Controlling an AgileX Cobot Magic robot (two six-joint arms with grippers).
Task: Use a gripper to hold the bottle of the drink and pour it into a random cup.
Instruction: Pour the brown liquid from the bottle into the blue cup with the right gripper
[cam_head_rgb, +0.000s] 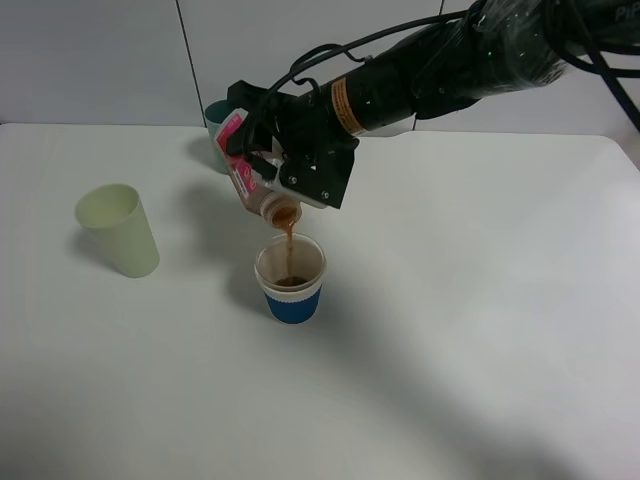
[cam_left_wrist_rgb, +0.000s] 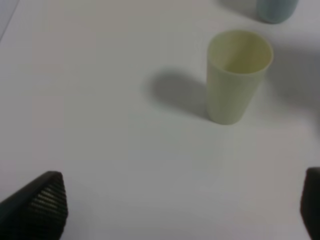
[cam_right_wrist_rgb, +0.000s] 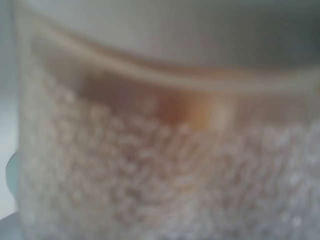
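The bottle of the drink is translucent with a white-and-pink label, and the liquid is brown (a blurred brown and pale speckle in the right wrist view). The cup is clear on top, with a white ribbed band and a blue sleeve. The 2 tumblers are pale yellow-green and teal. The right gripper is black, and its arm is black with an orange-white band. The left gripper is black with finely ridged pads. The table is white.

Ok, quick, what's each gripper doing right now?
Left gripper: open, holding nothing.
Right gripper: shut on the bottle, tipped and pouring into the cup.
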